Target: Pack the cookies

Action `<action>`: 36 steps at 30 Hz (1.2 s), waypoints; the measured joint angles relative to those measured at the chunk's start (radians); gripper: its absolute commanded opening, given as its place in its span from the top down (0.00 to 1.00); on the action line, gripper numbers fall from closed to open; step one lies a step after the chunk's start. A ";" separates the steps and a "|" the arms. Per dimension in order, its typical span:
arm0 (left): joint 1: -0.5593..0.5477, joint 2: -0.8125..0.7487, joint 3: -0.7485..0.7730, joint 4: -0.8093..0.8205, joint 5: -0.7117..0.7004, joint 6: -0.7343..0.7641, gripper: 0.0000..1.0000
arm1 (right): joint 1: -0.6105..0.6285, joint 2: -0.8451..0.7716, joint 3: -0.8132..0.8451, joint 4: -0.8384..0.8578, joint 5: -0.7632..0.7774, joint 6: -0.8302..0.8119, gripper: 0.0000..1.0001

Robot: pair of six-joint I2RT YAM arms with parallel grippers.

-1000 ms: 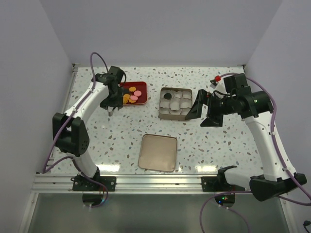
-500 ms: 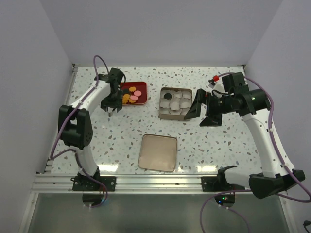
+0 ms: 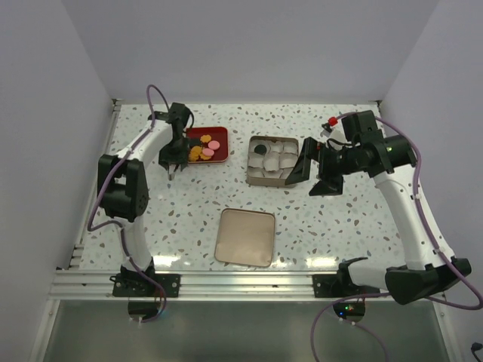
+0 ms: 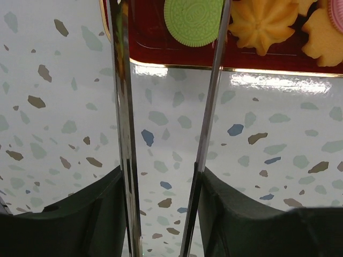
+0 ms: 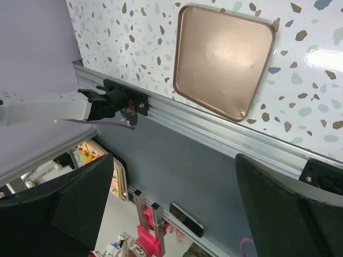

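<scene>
Left tool (image 4: 169,16) part open, green cookie (image 4: 193,21) between its thin blades (image 4: 124,134) but not pinched; right tool (image 5: 177,198) wide open, empty. Cookies (image 3: 205,149) lie in the red tray (image 4: 171,56), upper left of the top view. Probably light, stiff, crumbly: pinch gently across opposite edges.

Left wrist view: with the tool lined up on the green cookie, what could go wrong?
1. The left tool has its thin fingers framing the green cookie over the rim of the red tray; they might catch the rim and shove the tray.
2. The orange cookies lie right beside it and could be nudged or pinched too.
3. The open right tool hangs still, high above the tin, and should not bump it.
</scene>
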 measured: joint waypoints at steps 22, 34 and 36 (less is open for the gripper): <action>0.013 0.039 0.301 -0.075 0.062 0.024 0.76 | 0.000 0.006 0.034 0.000 0.001 0.002 0.01; -0.240 -0.005 0.428 -0.088 0.139 -0.011 0.76 | 0.000 -0.024 0.040 -0.002 0.004 0.009 0.01; -0.308 -0.006 0.429 -0.078 0.168 -0.023 0.77 | 0.000 -0.032 0.041 -0.006 0.005 0.009 0.01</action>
